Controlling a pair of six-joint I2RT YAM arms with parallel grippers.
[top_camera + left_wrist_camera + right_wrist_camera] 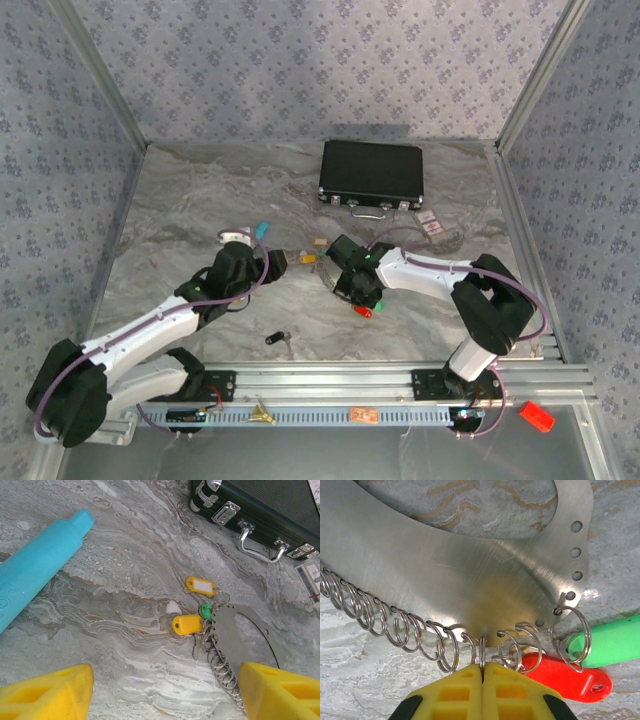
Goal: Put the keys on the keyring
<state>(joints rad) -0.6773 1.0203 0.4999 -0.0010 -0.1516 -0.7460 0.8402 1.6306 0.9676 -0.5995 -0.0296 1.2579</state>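
Clearly my right gripper pinches the keyring beside its red tag; my left gripper gapes wide near an unreadable yellow tag.

closed black case, teal tube, small black capsule

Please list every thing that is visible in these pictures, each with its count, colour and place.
keyring: one, silver plate edged with small rings, centre of table
yellow tags: two, yellow, beside the keyring
green tags: two, green, at the keyring's edge
red tag: one, red, at the keyring's edge
keys: count unclear, brass, on near rail
case: one, black, far side
tube: one, teal, left of keyring
capsule: one, black, near side
red piece: one, red, near right corner
left fingers: two, yellow, open, above table
right fingers: two, yellow, shut on keyring edge
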